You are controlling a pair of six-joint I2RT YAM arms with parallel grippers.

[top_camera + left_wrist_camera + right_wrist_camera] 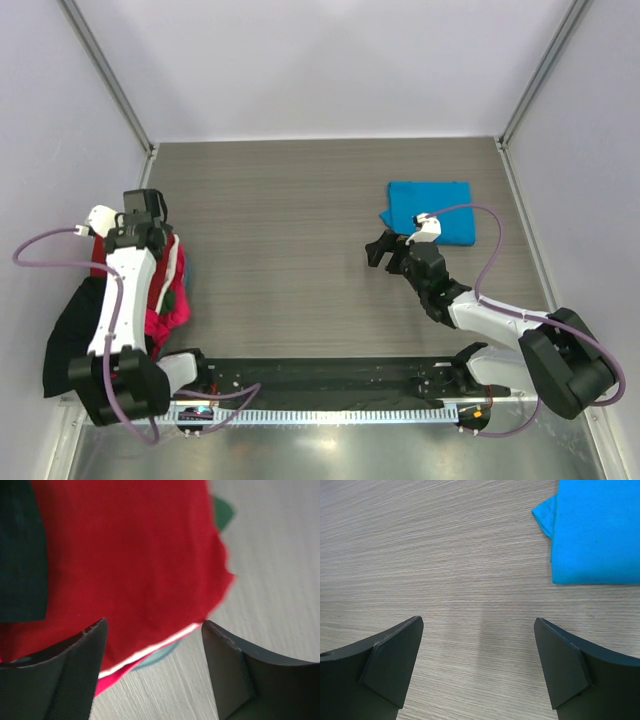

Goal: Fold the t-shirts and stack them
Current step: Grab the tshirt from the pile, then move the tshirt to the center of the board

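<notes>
A heap of t-shirts lies at the table's left edge: a deep red one [168, 262] on top, magenta [165, 322] below it and black [68, 338] hanging to the left. My left gripper [150, 238] hovers over the heap, open and empty. In the left wrist view the gripper [152, 645] has its jaws apart over the red shirt's [125, 565] edge, with white [150, 652] and magenta [112, 679] hems under it. A folded bright blue shirt [432, 212] lies at the back right. My right gripper [380, 252] is open and empty over bare table, left of it [595, 530].
Grey walls with metal corner posts [105, 75] enclose the wooden table [290, 220]. A black rail [330, 385] with the arm bases runs along the near edge. A dark cloth patch [20, 555] shows at the left of the left wrist view.
</notes>
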